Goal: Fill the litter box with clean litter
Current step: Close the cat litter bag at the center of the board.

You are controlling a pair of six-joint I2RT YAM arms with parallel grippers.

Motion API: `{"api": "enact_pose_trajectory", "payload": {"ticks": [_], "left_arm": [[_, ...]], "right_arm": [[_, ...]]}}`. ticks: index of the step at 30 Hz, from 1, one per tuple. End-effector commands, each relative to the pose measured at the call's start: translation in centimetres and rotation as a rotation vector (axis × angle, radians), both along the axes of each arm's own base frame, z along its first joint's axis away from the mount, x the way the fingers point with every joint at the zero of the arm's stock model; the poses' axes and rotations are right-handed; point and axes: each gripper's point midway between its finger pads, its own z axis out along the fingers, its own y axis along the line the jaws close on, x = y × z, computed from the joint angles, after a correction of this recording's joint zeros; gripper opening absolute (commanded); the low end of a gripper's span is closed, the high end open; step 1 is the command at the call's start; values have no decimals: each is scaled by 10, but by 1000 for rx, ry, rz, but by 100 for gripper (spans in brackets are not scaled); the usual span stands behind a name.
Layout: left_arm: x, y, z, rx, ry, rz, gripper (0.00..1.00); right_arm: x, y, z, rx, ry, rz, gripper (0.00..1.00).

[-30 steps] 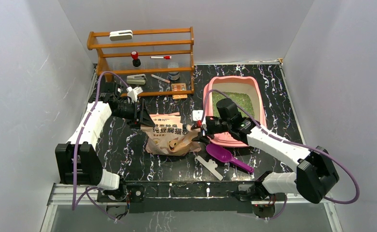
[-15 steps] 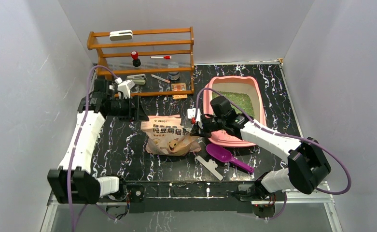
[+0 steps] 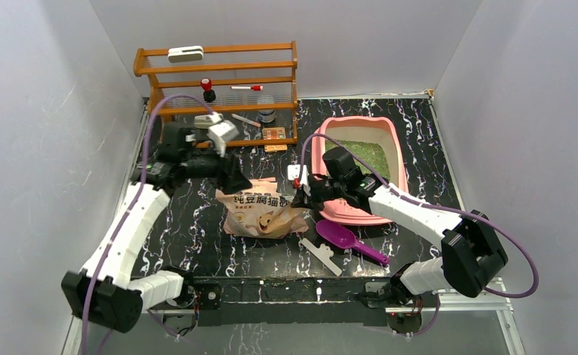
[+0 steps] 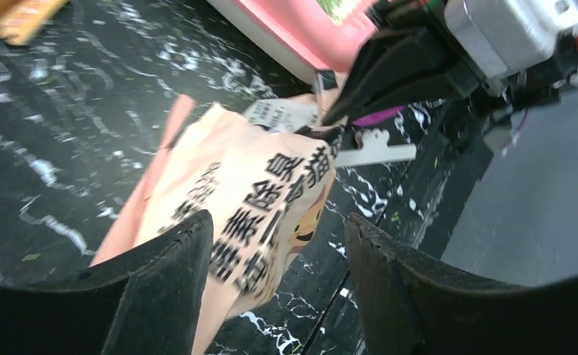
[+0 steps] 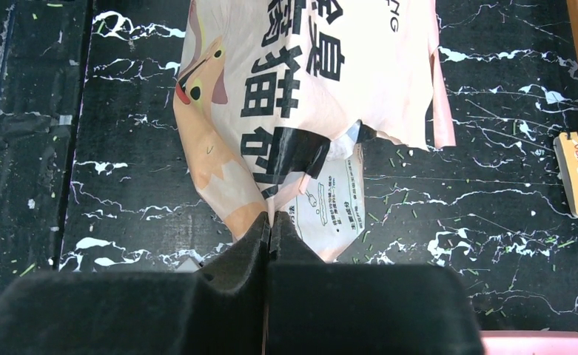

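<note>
Nearest my bases, in the lower middle of the overhead view, a purple plastic scoop (image 3: pixel 348 240) and a flat white plastic strip (image 3: pixel 321 257) lie untouched on the black marbled bench (image 3: pixel 189 229). I judge the scoop is parked there for levelling later.

Just beyond them, at the centre of the frame, the crumpled beige cat-printed bag (image 3: pixel 260 209) lies on its side. My right end effector (image 3: pixel 300 194) is closed tight at the bag's right-hand corner. In the right wrist view the jaws meet with no gap at the bag's lower edge, by its white label. I take that as a pinch on the film, though it is hard to make out whether the film truly sits between the pads. That corner faces the box, so holding it there should give me a pivot for tipping.

My left end effector (image 3: pixel 235 180) hangs over the bag's upper left corner, jaws apart and empty. In the left wrist view it straddles the printed face, placed to take the opposite end.

Farther off, in the upper right, the pink rectangular plastic litter box (image 3: pixel 354 120) sits just beside the bag. It has a thin patch of green granular clean litter (image 3: pixel 378 151) at its far end, so I judge the filling barely begun.

Farthest, in the upper left, stands the wooden shelf rack (image 3: pixel 219 81).
</note>
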Motion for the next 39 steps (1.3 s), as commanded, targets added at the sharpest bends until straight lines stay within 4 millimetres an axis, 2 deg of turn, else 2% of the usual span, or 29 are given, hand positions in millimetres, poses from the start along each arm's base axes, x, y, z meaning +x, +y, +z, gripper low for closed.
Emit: {"api": "enact_pose_trajectory", "payload": {"ticks": [1,4,9,18,21,26,32,34,39], "left_arm": [[-14,-42,-20,99,-71,-246,64],[-16,-48,-34,162,-108,-298,65],[-13,-38,-57,244,-163,-310,68],[-28,-26,-93,321,-158,-403,68],[-25,-20,-102,361,-141,-384,65],[-29,-16,-103,374,-124,-375,55],[-35,-14,-101,367,-133,-376,37],[-37,-14,-101,365,-126,-379,35],[-40,-13,-102,361,-118,-383,24]], "right_arm": [[-3,11,33,112,-34,19,1],[-5,9,31,120,-18,6,1],[-6,12,34,152,-10,1,1],[-7,10,38,155,-7,-5,3],[-8,9,41,156,-14,-9,6],[-8,9,44,163,-24,-9,12],[-3,18,48,177,-26,14,34],[-2,23,52,193,-22,29,47],[3,43,54,241,-15,39,58]]}}
